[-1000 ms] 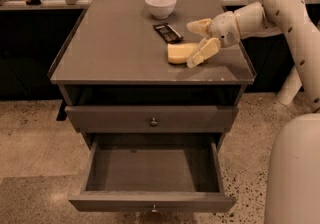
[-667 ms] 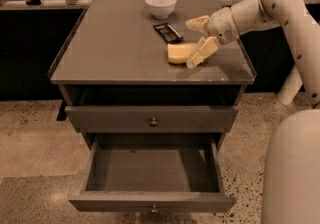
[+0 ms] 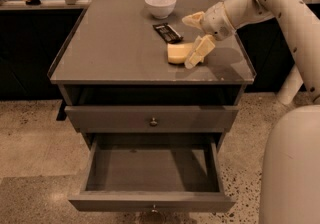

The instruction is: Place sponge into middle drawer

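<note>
The pale yellow sponge (image 3: 176, 52) lies on the cabinet top (image 3: 110, 43), right of centre near the front edge. My gripper (image 3: 189, 41) reaches in from the right and is open. One finger (image 3: 192, 18) is up behind the sponge, the other (image 3: 199, 51) lies at the sponge's right end. The middle drawer (image 3: 151, 202) is the lower one; it is pulled out and empty inside.
A small dark snack bar (image 3: 167, 32) lies just behind the sponge. A white bowl (image 3: 160, 4) stands at the back of the top. The upper drawer (image 3: 152, 118) is closed. My white arm and base fill the right side.
My arm has shifted slightly to the left above the cabinet top. The sponge has not moved and the drawer stays open.
</note>
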`<state>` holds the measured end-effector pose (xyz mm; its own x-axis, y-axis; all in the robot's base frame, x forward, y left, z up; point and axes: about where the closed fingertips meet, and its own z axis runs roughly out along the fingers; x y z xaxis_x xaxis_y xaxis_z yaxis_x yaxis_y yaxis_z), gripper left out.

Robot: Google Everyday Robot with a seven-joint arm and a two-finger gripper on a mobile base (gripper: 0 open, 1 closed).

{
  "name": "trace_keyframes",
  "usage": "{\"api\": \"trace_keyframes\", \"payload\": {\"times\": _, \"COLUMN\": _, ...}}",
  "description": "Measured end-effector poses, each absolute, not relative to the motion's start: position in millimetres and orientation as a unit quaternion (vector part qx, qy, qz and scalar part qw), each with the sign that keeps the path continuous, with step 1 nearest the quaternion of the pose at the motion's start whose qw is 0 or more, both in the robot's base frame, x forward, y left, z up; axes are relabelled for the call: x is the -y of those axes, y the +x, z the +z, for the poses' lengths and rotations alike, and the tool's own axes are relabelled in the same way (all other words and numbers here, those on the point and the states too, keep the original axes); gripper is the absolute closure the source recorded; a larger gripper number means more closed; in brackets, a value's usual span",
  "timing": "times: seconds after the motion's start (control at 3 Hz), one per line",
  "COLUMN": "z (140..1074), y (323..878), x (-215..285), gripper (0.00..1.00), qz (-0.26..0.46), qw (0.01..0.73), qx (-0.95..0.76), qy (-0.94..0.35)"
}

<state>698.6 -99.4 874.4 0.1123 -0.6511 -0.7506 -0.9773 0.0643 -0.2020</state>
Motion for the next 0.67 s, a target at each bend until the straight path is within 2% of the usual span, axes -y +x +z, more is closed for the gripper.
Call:
{"api": "trace_keyframes", "payload": {"times": 0.33, "z": 832.5, "y": 714.1, "x": 71.1, "gripper": 0.0, "qz": 0.244, "qw": 0.353, "qx": -0.629, "qy": -0.648}}
{"api": "trace_keyframes", "payload": {"times": 0.67, "z": 831.2, "y": 714.7, "x": 69.6, "gripper": 0.0, "qz": 0.245, "qw": 0.352, "qx": -0.629, "qy": -0.648}}
